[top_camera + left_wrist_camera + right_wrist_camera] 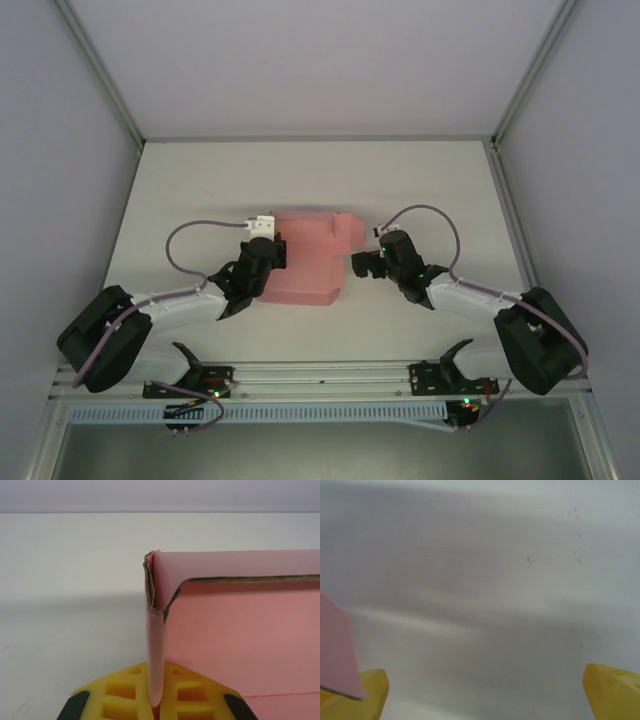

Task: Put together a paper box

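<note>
The paper box (pixel 305 265) is lying near the middle of the bench (pixel 200 180), a pink card shape that from above is reading more like a shallow, half-raised tray than a closed box. At its 9 o'clock edge the left pincer (pixel 268 252) is pinching a side flap (pixel 155 645) between its yellow fingers (pixel 125 697) and holding it upright. In the left wrist view that flap is meeting a long wall at a rough, crumpled corner, with raw card edge showing along the fold. At the 3 o'clock side the right pincer (pixel 362 265) is hovering just beside the box, jaws spread wide with nothing between them. A pink corner is overlapping one of its fingers (pixel 372 700), and I cannot tell whether it is touching. I am judging the work as partly done: one corner is taking shape, while the 3 o'clock end, with a tab poking out toward 1 o'clock, is looking unfolded, and nothing is closing over the top
</note>
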Controlling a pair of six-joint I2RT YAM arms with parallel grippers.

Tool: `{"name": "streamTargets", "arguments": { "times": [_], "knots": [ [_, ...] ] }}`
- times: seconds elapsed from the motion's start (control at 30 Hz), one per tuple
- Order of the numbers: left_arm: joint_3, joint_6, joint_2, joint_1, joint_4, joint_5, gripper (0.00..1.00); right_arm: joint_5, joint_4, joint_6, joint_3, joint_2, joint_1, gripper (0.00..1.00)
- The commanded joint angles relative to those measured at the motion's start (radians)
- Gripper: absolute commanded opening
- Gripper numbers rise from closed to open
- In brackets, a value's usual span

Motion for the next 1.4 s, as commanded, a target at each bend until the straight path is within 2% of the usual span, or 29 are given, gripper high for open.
{"name": "streamTargets", "arguments": {
  "times": [0.0,0.17,0.3,0.37,0.53,0.7,0.87,1.0,1.13,1.27,1.37],
  "knots": [
    [0.002,-0.011,-0.020,-0.003,0.019,0.002,0.00,0.011,0.082,0.005,0.063,0.012,-0.007,1.00],
    [-0.002,-0.015,0.003,-0.004,0.029,-0.003,0.00,-0.048,0.105,-0.013,0.079,0.010,-0.006,1.00],
    [0.002,-0.026,0.010,-0.003,0.040,0.014,0.00,-0.187,0.148,-0.029,0.097,0.055,0.002,1.00],
    [0.006,-0.031,0.009,-0.004,0.035,0.015,0.00,-0.216,0.152,-0.029,0.123,0.100,0.018,1.00],
    [0.009,-0.047,0.007,-0.004,0.030,0.021,0.00,-0.155,0.205,-0.028,0.170,0.183,0.075,1.00],
    [0.009,-0.050,0.015,-0.003,0.024,0.017,0.00,-0.053,0.202,-0.006,0.181,0.188,0.089,1.00],
    [0.009,-0.056,0.026,0.009,0.010,0.001,0.00,0.019,0.120,0.006,0.115,0.080,0.088,1.00],
    [0.007,-0.056,0.031,0.022,0.004,0.001,0.00,0.033,0.006,0.005,0.044,-0.103,0.086,1.00],
    [0.002,-0.056,0.026,0.031,0.005,0.010,0.00,-0.007,-0.108,-0.022,-0.009,-0.311,0.046,1.00],
    [-0.004,-0.054,0.018,0.034,0.014,0.024,0.00,-0.027,-0.190,-0.009,-0.030,-0.468,-0.077,1.00],
    [-0.008,-0.050,0.009,0.033,0.020,0.044,0.00,-0.095,-0.250,0.030,-0.008,-0.489,-0.229,0.99]
  ]
}}
